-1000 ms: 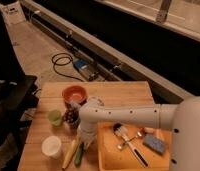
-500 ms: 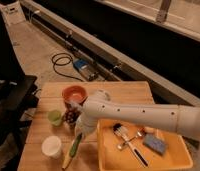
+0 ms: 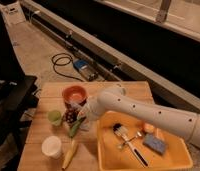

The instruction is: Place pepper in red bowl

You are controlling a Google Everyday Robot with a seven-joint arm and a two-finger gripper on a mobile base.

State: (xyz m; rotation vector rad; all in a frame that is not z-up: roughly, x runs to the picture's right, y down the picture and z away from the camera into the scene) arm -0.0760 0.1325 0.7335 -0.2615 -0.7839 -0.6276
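Green pepper (image 3: 75,128), top end clasped and partly hidden in the hand (image 3: 84,118), near the red bowl (image 3: 74,93)

Can't make out a single word, label, brand or number anywhere here, nothing's readable tbh. For what it's worth, the gripper (image 3: 82,116) is lifted well above the desk (image 3: 47,96), between the red bowl (image 3: 74,93) and the yellow tray (image 3: 104,150), right by the pepper (image 3: 75,128).
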